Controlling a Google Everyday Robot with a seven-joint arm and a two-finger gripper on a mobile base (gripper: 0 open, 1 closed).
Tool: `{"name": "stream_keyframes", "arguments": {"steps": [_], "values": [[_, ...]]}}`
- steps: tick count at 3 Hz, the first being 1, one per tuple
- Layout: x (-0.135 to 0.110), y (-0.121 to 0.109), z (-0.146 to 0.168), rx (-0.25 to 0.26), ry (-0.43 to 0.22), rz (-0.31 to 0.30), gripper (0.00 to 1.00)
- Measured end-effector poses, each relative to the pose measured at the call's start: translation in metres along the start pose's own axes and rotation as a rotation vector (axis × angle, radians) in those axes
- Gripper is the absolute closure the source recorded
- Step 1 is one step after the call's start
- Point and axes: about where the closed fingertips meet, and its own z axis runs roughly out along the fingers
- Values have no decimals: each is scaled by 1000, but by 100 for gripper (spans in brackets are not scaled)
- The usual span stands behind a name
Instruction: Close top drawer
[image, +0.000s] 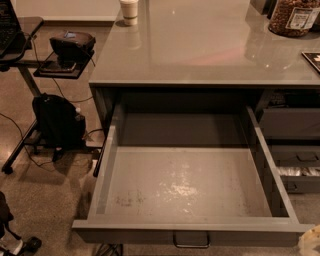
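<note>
The top drawer (190, 234) stands pulled far out from under the grey countertop (200, 45). Its pale scuffed inner floor (185, 185) is bare, and the small central handle (191, 241) shows at the bottom edge of the camera view. Only a pale tip of my gripper (310, 241) shows, at the bottom right corner. It is just outside the drawer's front right corner. The rest of the arm is out of view.
A paper cup (129, 10) and a jar of nuts (293, 16) stand on the countertop. Shallower drawers (290, 124) sit to the right, one partly open. To the left are a side stand with a black device (71, 46), a black backpack (57, 121) and cables on the floor.
</note>
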Motion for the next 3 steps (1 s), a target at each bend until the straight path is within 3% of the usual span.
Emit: {"name": "stream_keyframes", "arguments": {"steps": [1,2,3], "values": [[3,30,29,-10,68,138,100],[13,41,71,25,165,256,100],[28,35,102,91,269,303,100]]}}
